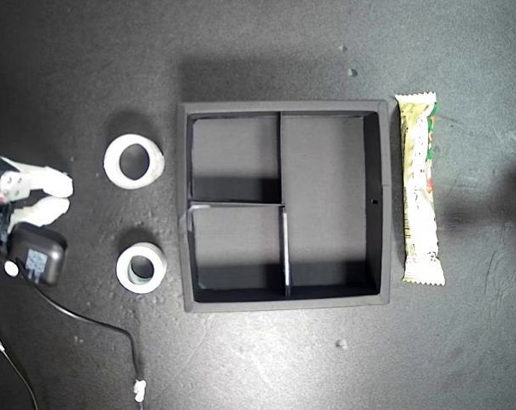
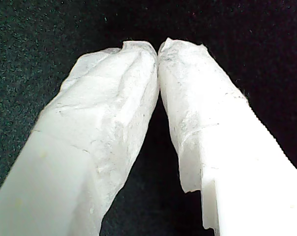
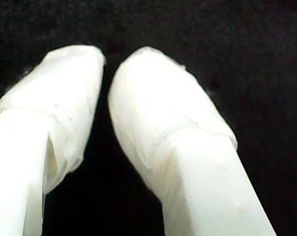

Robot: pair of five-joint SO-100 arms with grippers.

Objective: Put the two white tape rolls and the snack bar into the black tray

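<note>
With the tray [image 1: 374,201] empty and both rolls [image 1: 133,161] [image 1: 141,267] on the surface at the exterior view's left, spread the first gripper [image 2: 157,48], tips touching, and straddle one rim.

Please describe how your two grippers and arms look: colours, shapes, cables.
My first gripper has two long white fingers wrapped in wrinkled white tape. My second gripper has rounder taped white fingers. An arm at the exterior view's left carries a black box and a black cable.

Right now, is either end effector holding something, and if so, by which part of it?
Nothing is held. My first gripper is shut on nothing, and my second gripper has only dark surface between its fingertips. Both tape rolls and the snack bar lie untouched.
</note>
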